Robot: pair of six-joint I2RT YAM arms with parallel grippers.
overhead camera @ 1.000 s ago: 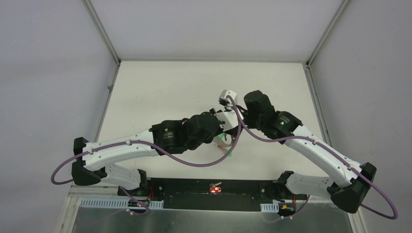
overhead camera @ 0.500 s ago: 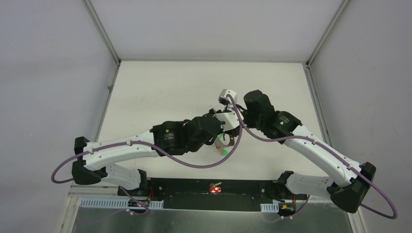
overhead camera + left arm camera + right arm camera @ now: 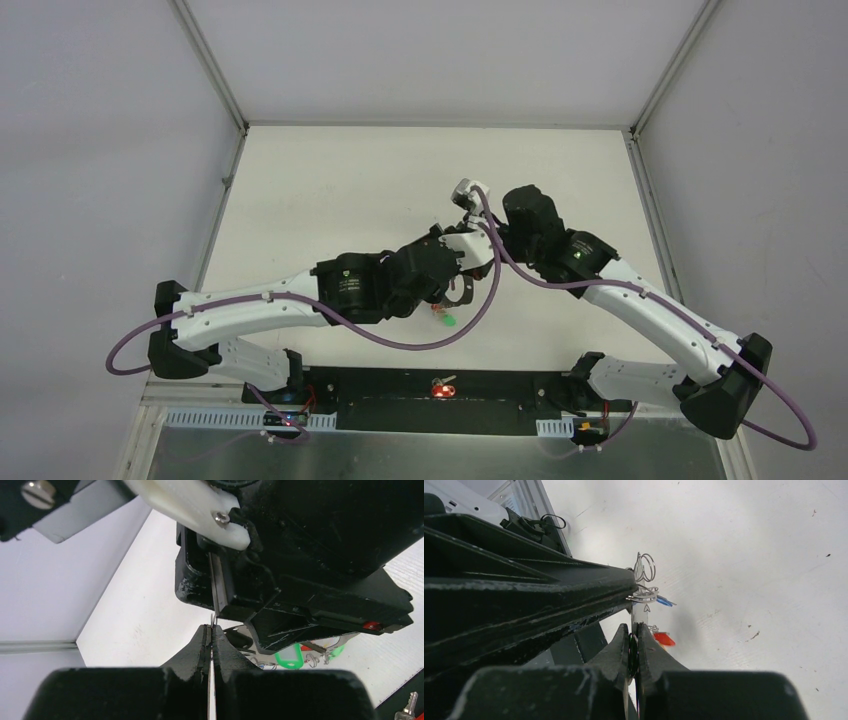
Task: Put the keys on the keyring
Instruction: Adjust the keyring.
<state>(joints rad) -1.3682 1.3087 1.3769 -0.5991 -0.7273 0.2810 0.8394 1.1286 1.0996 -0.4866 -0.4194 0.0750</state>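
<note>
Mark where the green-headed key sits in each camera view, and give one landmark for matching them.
Top external: the green-headed key is at the picture's centre, just below where the two arms meet.
Left wrist: the same key is lower right of centre, under the dark housing.
Right wrist: it cannot be made out, and a red key head and something blue show.
Shared landmark: the white table.
</note>
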